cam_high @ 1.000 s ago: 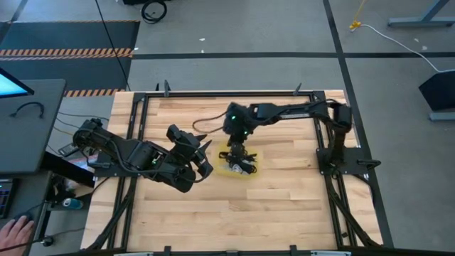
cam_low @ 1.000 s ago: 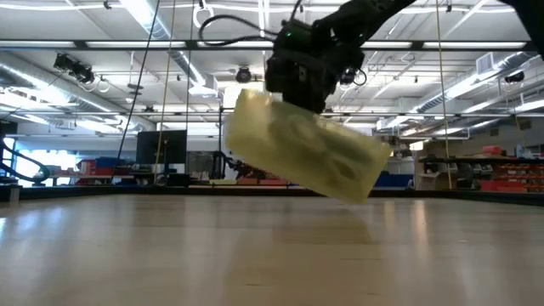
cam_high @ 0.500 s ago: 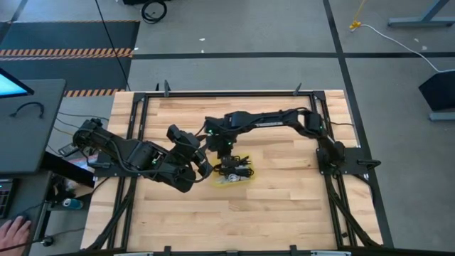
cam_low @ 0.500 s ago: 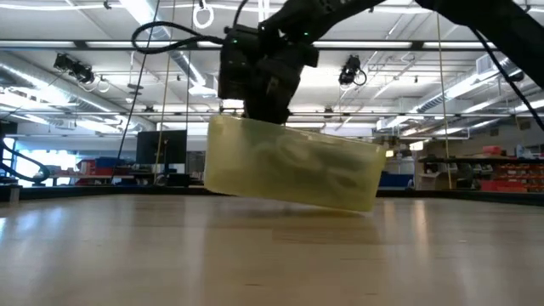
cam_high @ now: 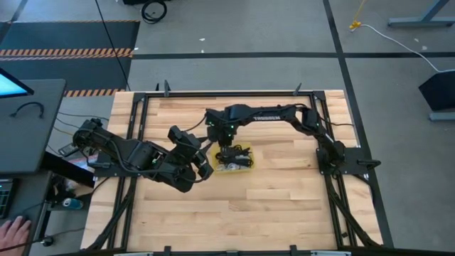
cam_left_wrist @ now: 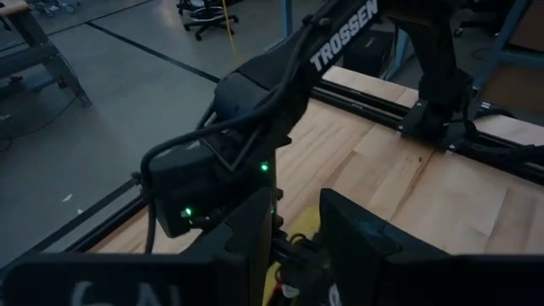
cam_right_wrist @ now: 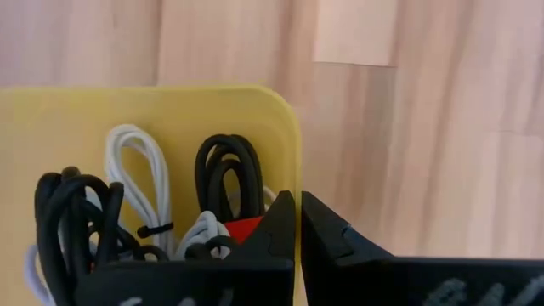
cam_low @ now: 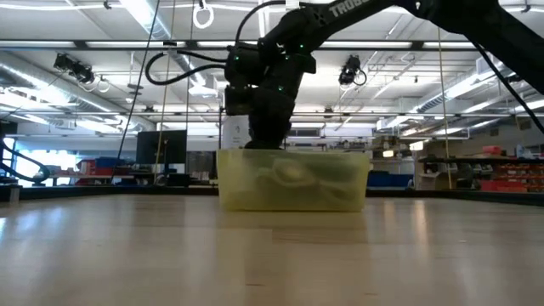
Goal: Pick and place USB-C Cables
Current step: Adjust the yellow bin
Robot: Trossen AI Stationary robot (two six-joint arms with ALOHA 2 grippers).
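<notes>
A translucent yellow bin (cam_high: 245, 168) (cam_low: 293, 191) stands flat on the table, its bottom on the wood. Inside lie several short bundled USB-C cables (cam_right_wrist: 225, 183) (cam_high: 237, 158), black and white, one with a red tie. My right gripper (cam_high: 226, 148) (cam_low: 259, 140) (cam_right_wrist: 297, 204) stands over the bin's left end, shut on its wall. My left gripper (cam_high: 206, 158) (cam_left_wrist: 297, 242) hovers open just left of the bin, fingers pointing at it, touching nothing. My right gripper pinches the yellow bin's wall (cam_right_wrist: 297, 161) at the rim of its far long side, near the left corner. One finger (cam_right_wrist: 276, 225) is inside the bin and one (cam_right_wrist: 327, 229) outside. The fingers come from above, pointing down. The bin sits level with its bottom on the table.
A black metal frame (cam_high: 142, 107) runs around the wooden table top. Bare wood lies near and right of the bin (cam_high: 284, 206). The left arm's body (cam_high: 142, 156) stretches over the table's left part. A person's hand (cam_high: 14, 231) shows beyond the left edge.
My right gripper has carried the bin toward the table's left and lowered it. The bin hung tilted and lifted clear a second ago, its right end lowest; now it stands level on the table. The gripper has kept its hold throughout.
</notes>
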